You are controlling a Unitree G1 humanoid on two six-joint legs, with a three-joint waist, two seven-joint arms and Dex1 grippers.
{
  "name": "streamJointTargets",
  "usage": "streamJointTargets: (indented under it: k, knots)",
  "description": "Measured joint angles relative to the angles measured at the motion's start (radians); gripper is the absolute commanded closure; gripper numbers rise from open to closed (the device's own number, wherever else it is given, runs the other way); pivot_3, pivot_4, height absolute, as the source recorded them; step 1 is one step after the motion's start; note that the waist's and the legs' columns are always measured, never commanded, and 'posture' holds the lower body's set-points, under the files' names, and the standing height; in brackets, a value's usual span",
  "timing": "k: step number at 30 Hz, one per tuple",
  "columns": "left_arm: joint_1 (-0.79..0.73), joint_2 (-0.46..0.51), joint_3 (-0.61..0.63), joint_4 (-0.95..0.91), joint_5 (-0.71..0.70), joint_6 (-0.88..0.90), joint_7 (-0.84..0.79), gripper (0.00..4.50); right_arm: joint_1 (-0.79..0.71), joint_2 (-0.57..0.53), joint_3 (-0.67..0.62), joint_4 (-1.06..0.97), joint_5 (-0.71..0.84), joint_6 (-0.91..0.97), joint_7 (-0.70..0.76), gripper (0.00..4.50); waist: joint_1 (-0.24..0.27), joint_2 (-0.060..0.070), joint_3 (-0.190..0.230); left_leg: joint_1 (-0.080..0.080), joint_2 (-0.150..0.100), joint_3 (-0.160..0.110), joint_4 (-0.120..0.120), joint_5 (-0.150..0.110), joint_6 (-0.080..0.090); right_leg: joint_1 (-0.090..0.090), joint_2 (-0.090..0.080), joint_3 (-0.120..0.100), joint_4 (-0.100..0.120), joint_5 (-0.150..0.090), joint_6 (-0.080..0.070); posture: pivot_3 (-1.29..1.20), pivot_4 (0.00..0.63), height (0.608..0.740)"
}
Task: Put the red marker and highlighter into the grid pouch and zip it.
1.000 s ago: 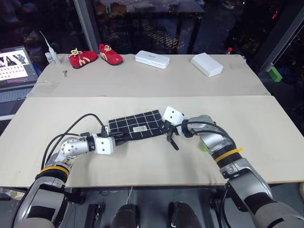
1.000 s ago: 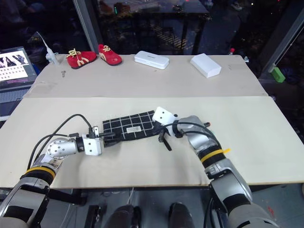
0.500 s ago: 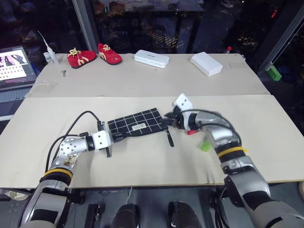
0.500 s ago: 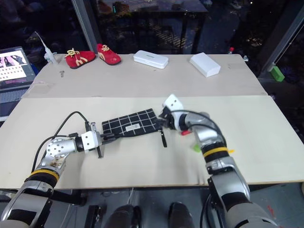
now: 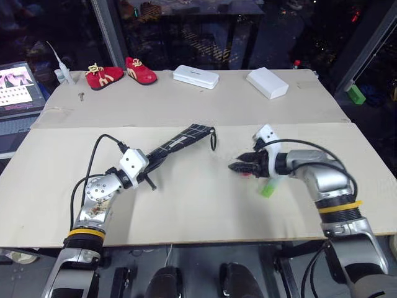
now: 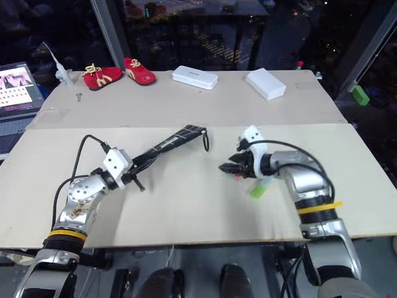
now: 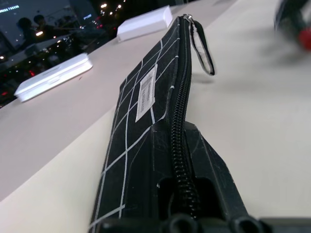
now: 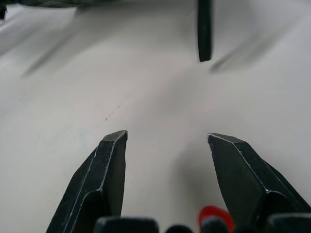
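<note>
My left gripper [image 5: 150, 167] is shut on one end of the grid pouch [image 5: 181, 140] and holds it off the table, tilted, zipper edge [image 7: 179, 121] up. Its black pull strap [image 5: 213, 139] hangs from the far end. To the right, my right gripper [image 5: 238, 167] is open just above the table, pointing at the pouch with nothing between its fingers [image 8: 109, 165]. A red end of the red marker [image 6: 238, 177] peeks out from under that gripper. The pale-green highlighter [image 5: 268, 188] lies on the table just on the near side of it.
Two white cases [image 5: 195, 76] [image 5: 268, 82] and a pair of red shoes [image 5: 121, 71] sit at the back of the table. A laptop [image 5: 15, 87] stands at the far left, and a green block [image 5: 355, 93] off the right edge.
The right gripper let go of the pull strap, opened and drew away to the right. The left gripper rolled and lifted, raising the pouch from flat onto its edge.
</note>
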Motion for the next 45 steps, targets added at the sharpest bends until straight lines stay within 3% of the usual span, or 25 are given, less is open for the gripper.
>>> streamJointTargets:
  k: [5, 24, 25, 27, 33, 40, 45]
  knots:
    - [0.030, -0.017, 0.002, -0.028, 0.004, 0.027, 0.007, 4.50, -0.099, 0.119, 0.011, 0.160, -0.047, -0.068, -0.122, 1.57, 0.003, 0.000, 0.000, 0.000, 0.000, 0.001, 0.000, 0.000, -0.001, 0.000, 0.000, 0.000, 0.000, 0.000, 0.000, 0.00, 0.150, 0.740]
    - [0.054, -0.044, 0.008, -0.020, 0.011, 0.015, -0.001, 4.50, -0.298, 0.262, 0.015, 0.618, -0.152, -0.340, -0.209, 1.57, 0.003, 0.000, 0.000, -0.003, 0.000, 0.001, 0.000, 0.000, 0.000, 0.000, 0.000, -0.001, 0.001, 0.000, 0.000, 0.00, 0.150, 0.740]
    - [0.063, -0.044, 0.008, -0.020, 0.011, 0.015, -0.001, 4.50, -0.299, 0.268, 0.014, 0.634, -0.158, -0.352, -0.208, 1.96, 0.003, 0.000, 0.000, -0.003, 0.000, 0.001, 0.000, 0.000, 0.000, 0.000, -0.001, -0.001, 0.001, 0.000, 0.000, 0.00, 0.150, 0.740]
    - [0.071, -0.044, 0.008, -0.020, 0.011, 0.015, -0.002, 4.50, -0.299, 0.271, 0.012, 0.649, -0.159, -0.364, -0.205, 2.28, 0.003, 0.000, 0.000, -0.003, 0.000, 0.001, 0.000, 0.000, 0.000, 0.000, -0.001, -0.001, 0.001, 0.000, 0.000, 0.00, 0.150, 0.740]
    - [0.071, -0.044, 0.008, -0.020, 0.011, 0.015, -0.002, 4.50, -0.298, 0.269, 0.013, 0.647, -0.160, -0.394, -0.137, 4.41, 0.004, 0.001, 0.000, -0.003, 0.000, 0.000, 0.000, 0.000, 0.000, 0.000, -0.001, -0.001, 0.001, 0.000, 0.000, 0.00, 0.150, 0.740]
    - [0.058, -0.044, 0.010, -0.005, 0.011, 0.009, -0.006, 4.50, -0.276, 0.257, 0.037, 0.570, -0.162, -0.394, -0.042, 4.47, 0.005, 0.001, 0.000, -0.003, 0.000, 0.000, 0.000, 0.000, 0.000, 0.000, -0.001, -0.001, 0.001, 0.000, 0.000, 0.00, 0.150, 0.740]
    - [0.045, -0.045, 0.012, -0.002, 0.011, -0.002, -0.012, 4.50, -0.224, 0.219, 0.098, 0.408, -0.168, -0.329, 0.048, 4.47, 0.006, 0.001, 0.000, -0.003, 0.000, -0.001, 0.000, 0.000, 0.000, 0.000, -0.001, -0.001, 0.001, 0.000, 0.000, 0.00, 0.150, 0.740]
